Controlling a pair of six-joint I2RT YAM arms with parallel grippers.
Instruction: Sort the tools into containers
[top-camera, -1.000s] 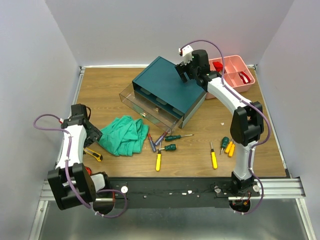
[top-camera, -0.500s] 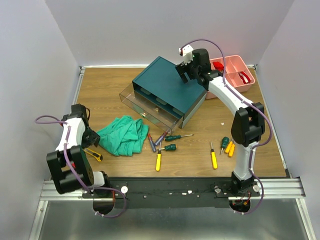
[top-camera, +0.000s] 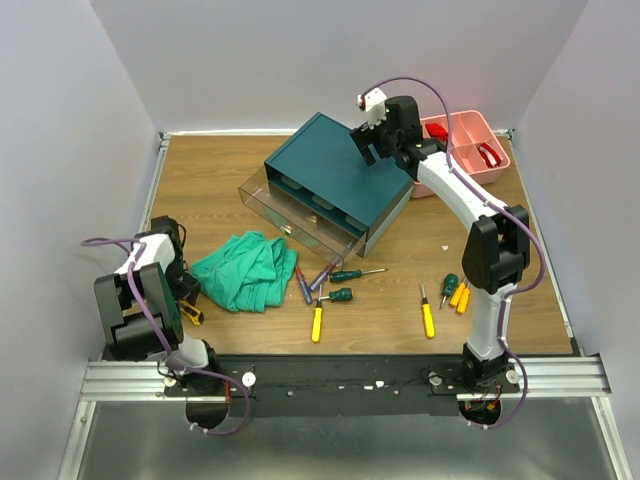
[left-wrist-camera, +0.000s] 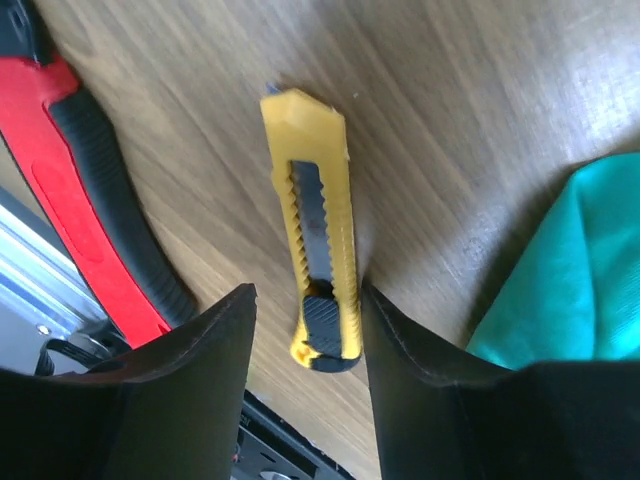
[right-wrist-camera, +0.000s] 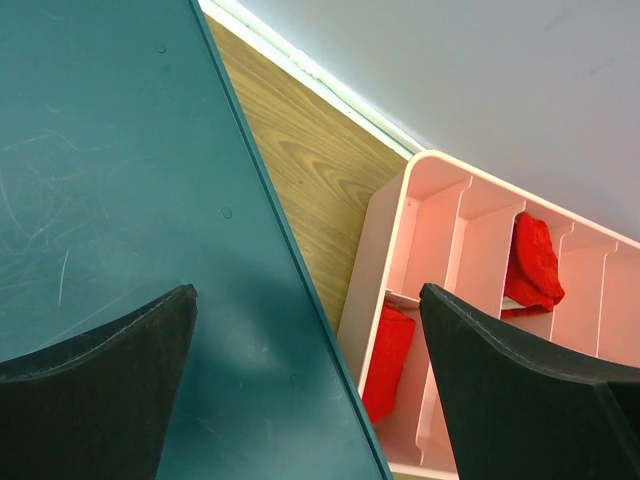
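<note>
Where the table meets its near left corner, the left gripper straddles the butt end of a yellow utility knife. Its jaws stand at medium width, with one finger clear of the knife body, so it is not clamped. A red-and-black handle lies beside the knife and a green cloth lies on its other side. Loose screwdrivers lie on the wood in two groups, centre and right. Behind them the clear drawer stands pulled out of the teal box. Above the box top hangs the right gripper, jaws wide, holding nothing. A pink tray sits beyond.

Nine screwdrivers (roughly), one cloth, one knife
</note>
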